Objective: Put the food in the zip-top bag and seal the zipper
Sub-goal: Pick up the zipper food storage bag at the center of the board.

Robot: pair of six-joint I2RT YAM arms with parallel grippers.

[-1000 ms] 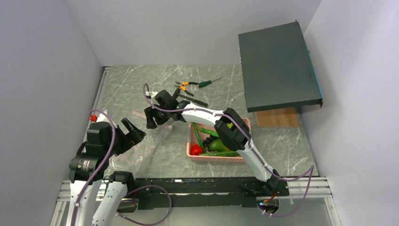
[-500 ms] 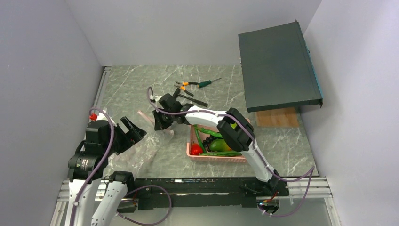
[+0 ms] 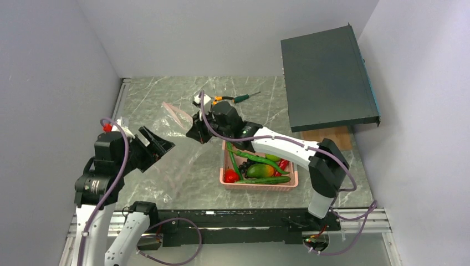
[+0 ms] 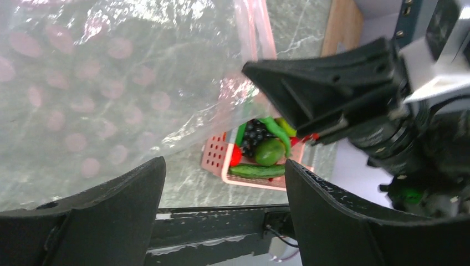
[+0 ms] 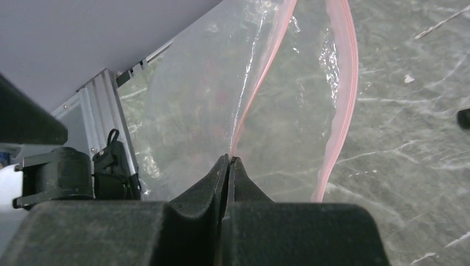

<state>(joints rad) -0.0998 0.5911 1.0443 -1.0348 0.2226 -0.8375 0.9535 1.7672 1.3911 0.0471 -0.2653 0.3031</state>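
Note:
The zip-top bag (image 3: 166, 160) is clear and floppy, hanging from its raised mouth down to the table at centre left. My right gripper (image 3: 196, 133) is shut on one lip of the pink zipper (image 5: 260, 72); the other lip (image 5: 341, 83) bows away, so the mouth gapes. The pinch shows at the fingertips of the right gripper (image 5: 229, 160). My left gripper (image 3: 158, 145) stands open just left of the bag with nothing between its fingers (image 4: 111, 210). The food (image 3: 258, 170), with green peppers, a mango, red fruit and grapes, lies in the pink basket (image 3: 260, 187).
Orange-handled pliers (image 3: 218, 100) and a screwdriver (image 3: 244, 98) lie behind the right gripper. A dark flat box (image 3: 327, 77) overhangs the back right above a wooden block (image 3: 327, 138). Walls close in left and back.
My right gripper has shut on the bag's mouth edge and carried it up and to the right. The left gripper has risen a little, its jaws slightly narrower.

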